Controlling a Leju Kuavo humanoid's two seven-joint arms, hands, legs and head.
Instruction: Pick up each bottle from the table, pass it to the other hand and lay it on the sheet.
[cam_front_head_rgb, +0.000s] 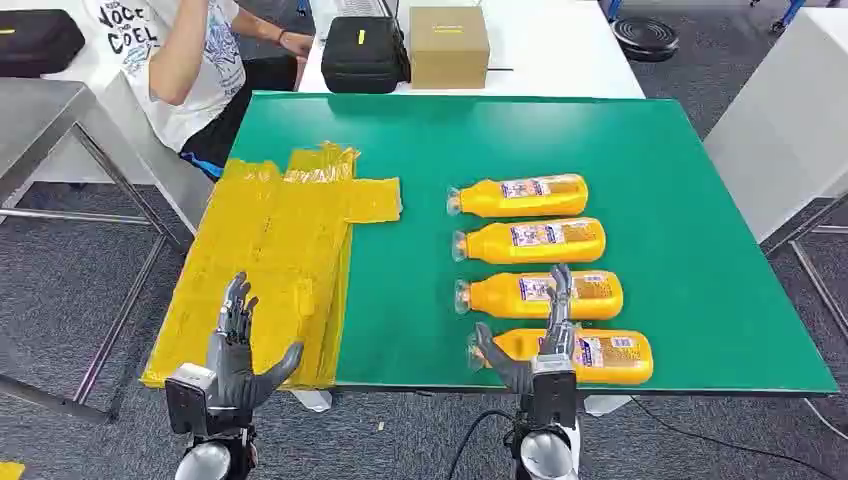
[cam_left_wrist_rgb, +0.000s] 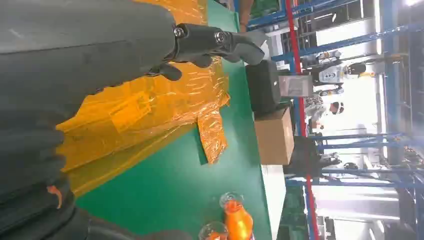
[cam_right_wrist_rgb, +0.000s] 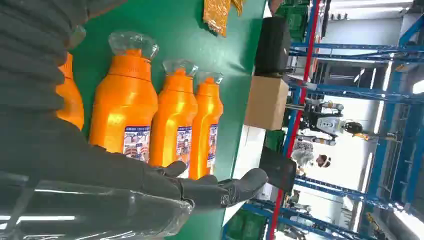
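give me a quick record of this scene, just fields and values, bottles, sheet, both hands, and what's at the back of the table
bottles: four orange bottles lying in a row on the green table, caps toward the sheet
sheet: yellow sheet on the table's left part, no bottle on it
left robot hand: open, over the sheet's near edge
right robot hand: open, over the nearest bottle
back: black case, cardboard box

Four bottles (cam_front_head_rgb: 545, 270) lie side by side in a tight column, barely a gap between them. Bare green tabletop (cam_front_head_rgb: 420, 290) runs open between their caps and the yellow sheet (cam_front_head_rgb: 280, 270). The sheet lies flat, crumpled at its far edge, possibly raised there. A black case (cam_front_head_rgb: 364, 54) and cardboard box (cam_front_head_rgb: 448, 46) stand just beyond the far edge.
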